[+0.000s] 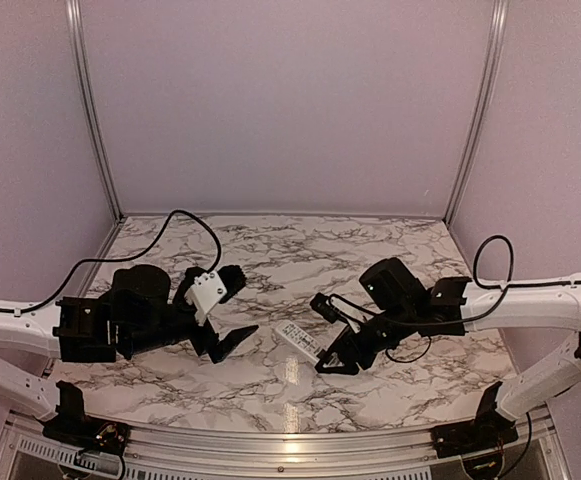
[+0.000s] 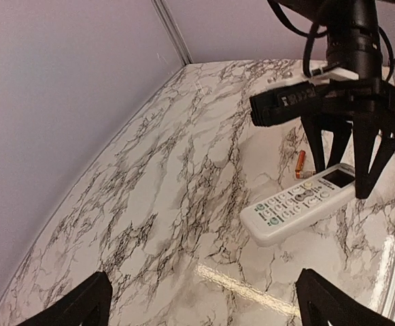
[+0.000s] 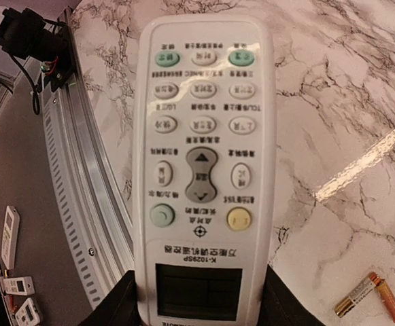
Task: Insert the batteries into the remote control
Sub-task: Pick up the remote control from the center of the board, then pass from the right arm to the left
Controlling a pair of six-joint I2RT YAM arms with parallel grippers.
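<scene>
The right gripper (image 3: 198, 303) is clamping the remote control (image 3: 200, 136), buttons up, while the batteries (image 3: 364, 299), seemingly both, are lying unloaded alongside.

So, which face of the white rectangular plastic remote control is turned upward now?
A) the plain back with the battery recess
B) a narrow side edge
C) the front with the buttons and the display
C: the white rectangular plastic remote control shows its button rows and dark display to the camera above it, while the right hand grips its display end.
</scene>
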